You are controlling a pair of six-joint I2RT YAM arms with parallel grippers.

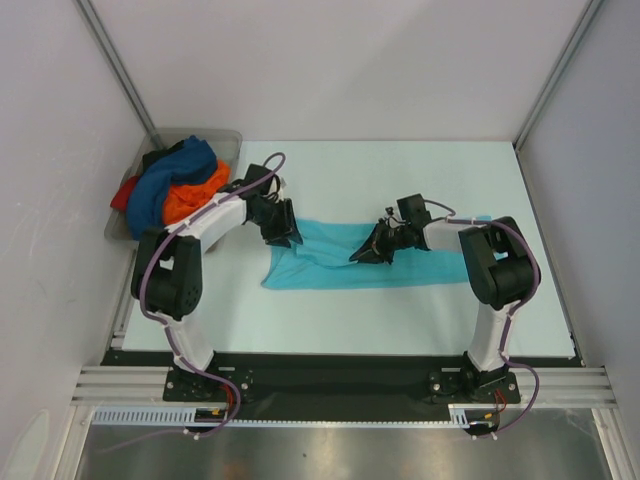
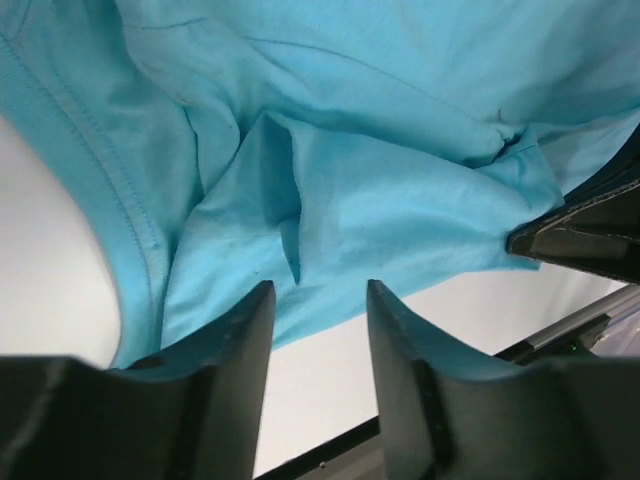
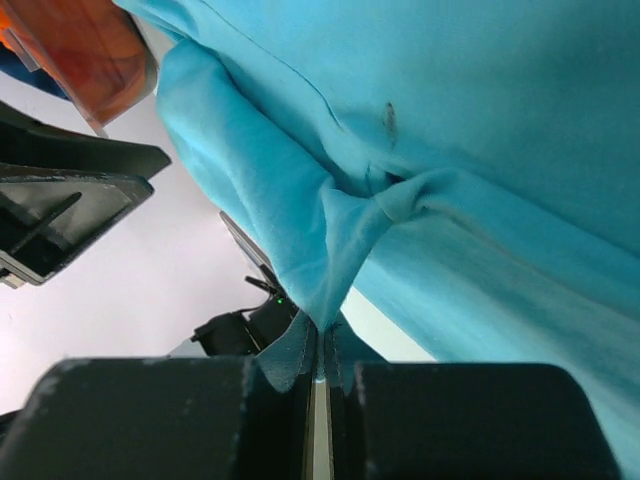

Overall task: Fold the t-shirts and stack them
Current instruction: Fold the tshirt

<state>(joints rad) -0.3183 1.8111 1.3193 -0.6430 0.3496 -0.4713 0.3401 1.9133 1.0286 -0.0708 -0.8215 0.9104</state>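
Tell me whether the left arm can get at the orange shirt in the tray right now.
Probably yes: the left tool is open and empty, and the orange shirt lies exposed in the tray close beside that arm.

A robotics lab test cell: bare white panel walls and aluminium posts box in a white tabletop, with cabled robot arms bolted to a black base plate on aluminium rails.

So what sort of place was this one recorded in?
Most likely a lab robot cell, not a home: bare white walls on metal posts, the left arm and right arm bolted to a rail at the near edge of the table, and a grey tray of spare shirts beside the turquoise t-shirt.
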